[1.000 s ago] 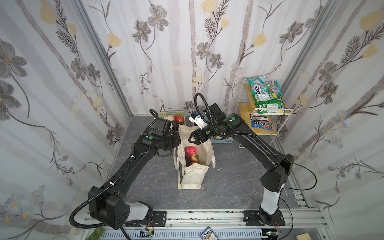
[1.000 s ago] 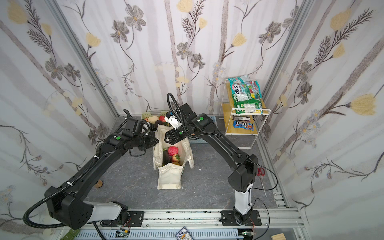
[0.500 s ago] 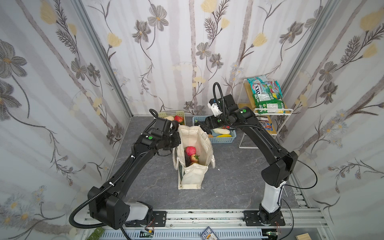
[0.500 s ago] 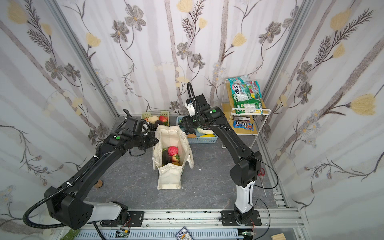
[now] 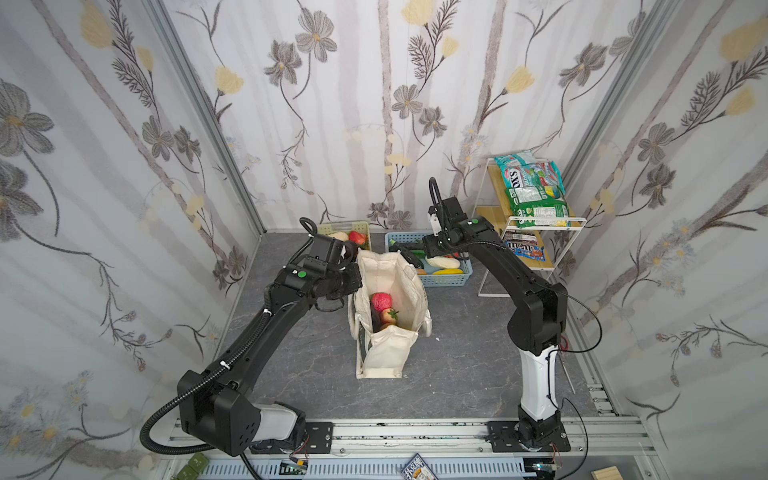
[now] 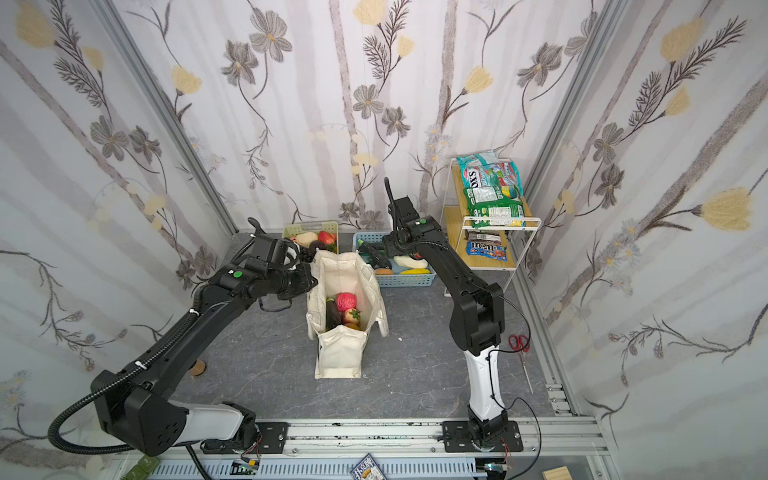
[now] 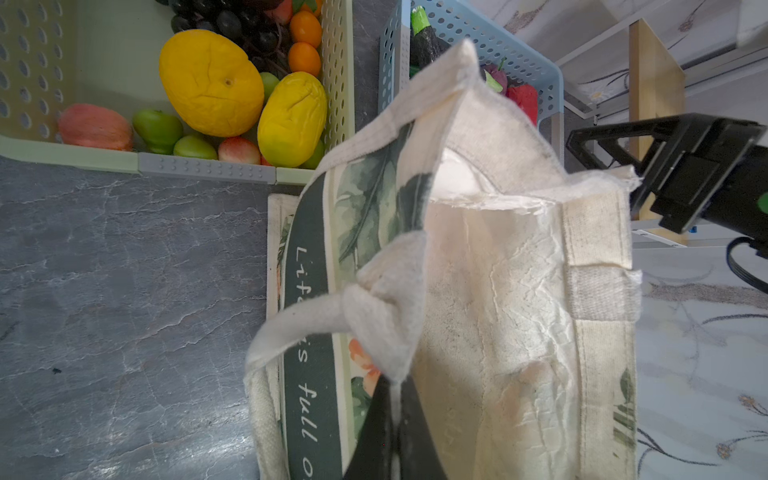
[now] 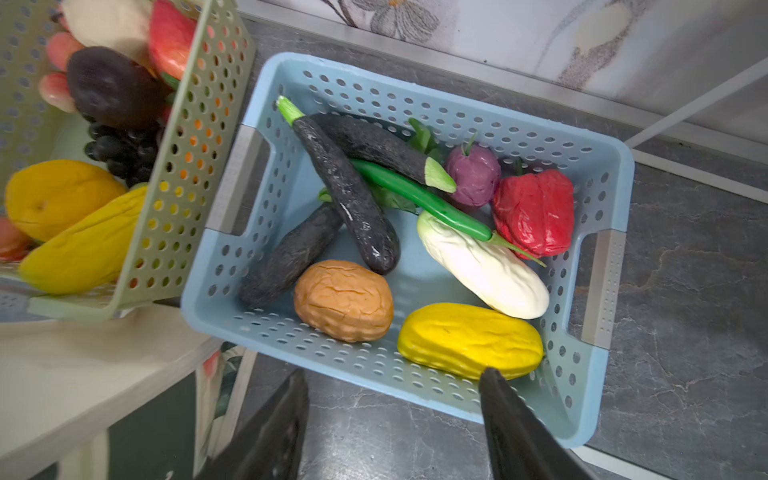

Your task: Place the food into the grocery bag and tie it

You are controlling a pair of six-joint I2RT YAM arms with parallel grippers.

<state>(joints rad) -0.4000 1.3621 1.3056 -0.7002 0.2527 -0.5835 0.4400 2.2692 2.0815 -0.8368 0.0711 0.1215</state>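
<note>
Grocery bag [image 5: 384,353]: floppy cream canvas, pinched tight at edge by left pincer [image 7: 395,399], mouth open. Few foam toys [image 5: 381,301] inside already, so early-mid loading; tying not started imo. Pale green basket [image 7: 62,151] just behind that pincer, full of wrinkly fruit [image 7: 212,83]. Right pincer [image 8: 395,374] spread wide, empty, hovering over blue basket [image 8: 332,353]: squishy eggplants [image 8: 349,195], yellow squash [image 8: 469,340]. Glossy snack packets [image 5: 536,199] further right of it, on shelf rack [image 5: 498,187], untouched.

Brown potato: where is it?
The brown potato lies in the blue basket, between a dark eggplant and the yellow vegetable; in both top views that basket stands behind and right of the grocery bag.
</note>
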